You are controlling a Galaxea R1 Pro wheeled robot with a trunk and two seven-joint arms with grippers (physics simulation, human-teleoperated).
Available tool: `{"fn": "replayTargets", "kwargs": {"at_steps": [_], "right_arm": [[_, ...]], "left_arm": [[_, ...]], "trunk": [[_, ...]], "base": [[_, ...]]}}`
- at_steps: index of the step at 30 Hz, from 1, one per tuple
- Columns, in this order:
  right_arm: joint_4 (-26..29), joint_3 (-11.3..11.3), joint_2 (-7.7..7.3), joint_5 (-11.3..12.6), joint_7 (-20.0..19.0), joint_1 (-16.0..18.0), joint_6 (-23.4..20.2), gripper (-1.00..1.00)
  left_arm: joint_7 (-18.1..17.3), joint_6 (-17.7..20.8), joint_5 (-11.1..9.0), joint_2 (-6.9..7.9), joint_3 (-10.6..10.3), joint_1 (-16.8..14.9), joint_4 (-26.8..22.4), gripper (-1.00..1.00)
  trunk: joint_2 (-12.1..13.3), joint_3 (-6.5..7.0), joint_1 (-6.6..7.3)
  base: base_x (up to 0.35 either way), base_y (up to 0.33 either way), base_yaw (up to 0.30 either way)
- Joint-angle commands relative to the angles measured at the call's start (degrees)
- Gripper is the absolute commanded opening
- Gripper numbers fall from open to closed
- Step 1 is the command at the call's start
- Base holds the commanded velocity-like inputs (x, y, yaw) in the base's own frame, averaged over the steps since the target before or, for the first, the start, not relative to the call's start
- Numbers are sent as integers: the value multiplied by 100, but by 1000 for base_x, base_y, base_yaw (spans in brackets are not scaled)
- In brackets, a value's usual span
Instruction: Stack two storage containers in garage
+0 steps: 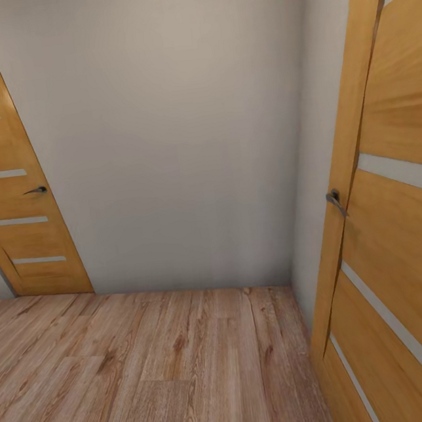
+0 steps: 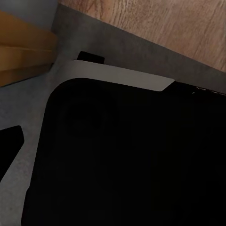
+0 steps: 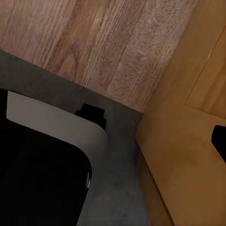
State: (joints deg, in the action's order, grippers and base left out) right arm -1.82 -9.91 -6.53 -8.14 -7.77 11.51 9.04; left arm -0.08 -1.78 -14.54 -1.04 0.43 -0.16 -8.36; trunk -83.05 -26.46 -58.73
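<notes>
The two storage containers are out of view. I face a corner of a hallway with a light wood plank floor (image 1: 158, 376) and a plain pale wall (image 1: 176, 142). In the left wrist view I see the robot's own dark body (image 2: 132, 160) with a pale rim, and a strip of wood planks (image 2: 165, 23) beyond it. The right wrist view shows the same dark body (image 3: 37, 179) next to an orange door panel (image 3: 188, 155). A dark sliver at the edge of each wrist view may be a finger; whether the jaws are open is not visible.
A shut orange wooden door (image 1: 17, 195) with four glass slits and a lever handle (image 1: 37, 190) stands at the left. Another orange door (image 1: 396, 214) stands very close on the right, its handle (image 1: 334, 201) near mid-height. The wall blocks the way ahead.
</notes>
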Motion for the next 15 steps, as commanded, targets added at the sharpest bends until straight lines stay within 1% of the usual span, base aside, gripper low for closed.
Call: {"fn": "replayTargets", "kwargs": {"at_steps": [1, 15], "right_arm": [[-18, -11, 2, -38, -3, 7, 41, 100], [-17, -11, 10, -38, -19, 1, 53, 100]], "left_arm": [[-1, -15, -31, -1, 2, -2, 1, 100], [-1, -15, -32, -1, 10, -1, 1, 100]], "trunk": [[-3, -5, 0], [-3, -5, 0]], "base": [[0, 0, 0], [0, 0, 0]]}}
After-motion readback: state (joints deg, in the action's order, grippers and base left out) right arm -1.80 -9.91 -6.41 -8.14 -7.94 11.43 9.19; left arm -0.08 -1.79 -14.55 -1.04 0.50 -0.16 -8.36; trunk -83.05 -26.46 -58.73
